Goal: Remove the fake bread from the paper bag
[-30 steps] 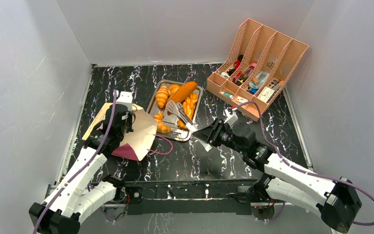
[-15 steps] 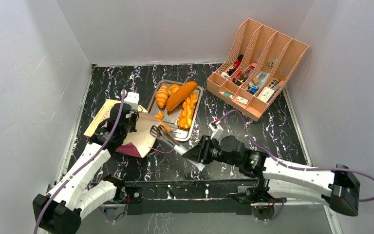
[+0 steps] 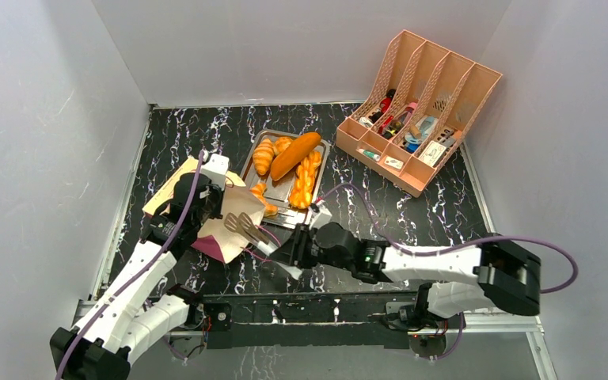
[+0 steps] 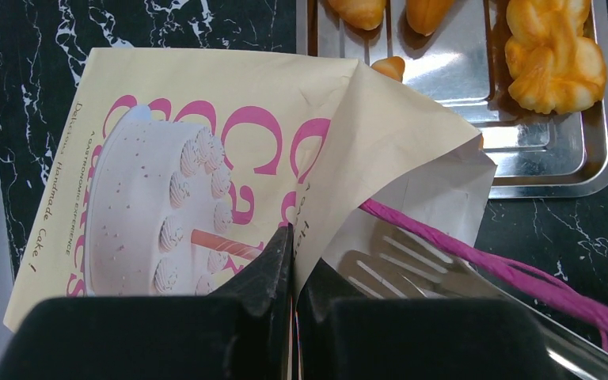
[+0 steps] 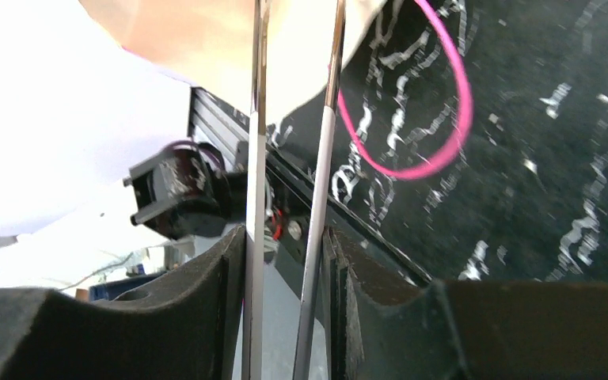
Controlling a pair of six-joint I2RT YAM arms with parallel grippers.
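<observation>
The paper bag (image 3: 220,220) (image 4: 206,127) lies on its side left of the metal tray (image 3: 281,199), its mouth facing the tray. My left gripper (image 3: 208,209) (image 4: 293,237) is shut on the bag's upper mouth edge and holds it up. My right gripper (image 3: 289,252) (image 5: 285,245) is shut on slotted metal tongs (image 3: 245,226) (image 4: 396,265) (image 5: 255,158), whose tips sit at the bag's mouth. Fake bread lies on the tray: a baguette (image 3: 294,154), a croissant (image 3: 263,156), a braided loaf (image 3: 307,178) (image 4: 554,55) and a small roll (image 3: 265,207). The bag's inside is partly visible.
A pink cord handle (image 3: 263,237) (image 4: 507,269) (image 5: 443,119) trails from the bag over the black marble tabletop. A peach file rack (image 3: 419,107) with small items stands at the back right. Grey walls close in both sides and the back.
My right arm has swung left and nearer, carrying the tongs from over the tray to the bag's mouth. My left gripper has shifted the bag slightly toward the tray.
</observation>
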